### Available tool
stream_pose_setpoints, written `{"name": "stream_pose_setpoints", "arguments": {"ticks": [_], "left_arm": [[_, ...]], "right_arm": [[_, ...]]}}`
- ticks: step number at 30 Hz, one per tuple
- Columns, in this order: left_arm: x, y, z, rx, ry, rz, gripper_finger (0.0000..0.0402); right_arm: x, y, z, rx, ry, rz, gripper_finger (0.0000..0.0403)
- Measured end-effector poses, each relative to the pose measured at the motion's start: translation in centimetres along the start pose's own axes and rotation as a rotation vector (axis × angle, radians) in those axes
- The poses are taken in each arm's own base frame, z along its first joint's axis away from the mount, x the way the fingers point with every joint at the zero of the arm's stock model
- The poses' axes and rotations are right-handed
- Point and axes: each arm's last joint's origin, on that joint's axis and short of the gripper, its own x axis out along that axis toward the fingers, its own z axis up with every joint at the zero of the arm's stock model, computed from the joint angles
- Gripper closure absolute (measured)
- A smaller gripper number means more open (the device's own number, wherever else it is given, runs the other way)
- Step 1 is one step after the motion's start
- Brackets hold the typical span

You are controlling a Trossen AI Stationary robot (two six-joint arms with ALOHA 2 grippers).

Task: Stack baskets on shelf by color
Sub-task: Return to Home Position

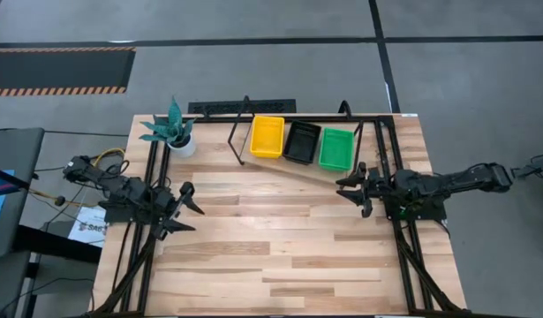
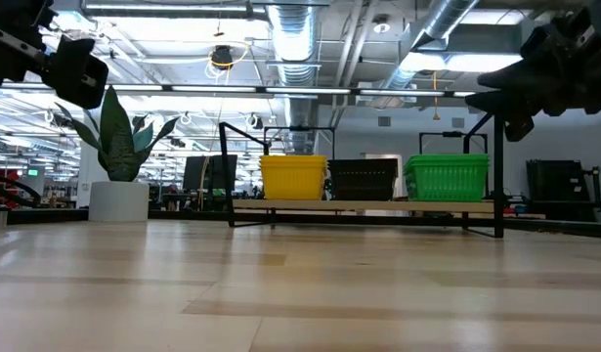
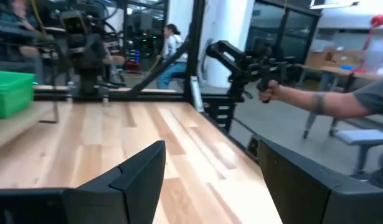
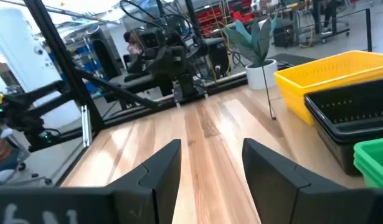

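Both claws hover over the wooden tabletop (image 1: pixel 271 238), fingers spread and empty: the left claw (image 1: pixel 184 210) on the left side, the right claw (image 1: pixel 354 193) on the right. Beyond them, at the far edge, the shelf (image 2: pixel 280 205) carries a side-to-side row of stacks: yellow baskets (image 1: pixel 267 137), black baskets (image 1: pixel 302 142), green baskets (image 1: pixel 336 148). The right claw is nearer, close to the green stack, so pulling back likely means moving away from it.

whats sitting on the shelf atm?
On the shelf: yellow baskets, black baskets, green baskets, three stacks side by side. Top ones look empty. Lower baskets are covered by those above, so each stack's count can't be read.
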Motion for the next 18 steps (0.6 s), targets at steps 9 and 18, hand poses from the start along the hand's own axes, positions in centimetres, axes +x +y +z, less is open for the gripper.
{"name": "stream_pose_setpoints", "arguments": {"ticks": [9,18], "left_arm": [[0.0,0.4,0.0,0.103,-0.001,0.052,0.0157],[0.0,0.6,0.0,0.132,-0.01,0.096,0.0157]], "right_arm": [[0.0,-0.4,-0.7,-0.027,0.071,-0.048,0.0209],[-0.1,-0.9,-2.0,-0.039,0.198,-0.099,0.0213]]}}
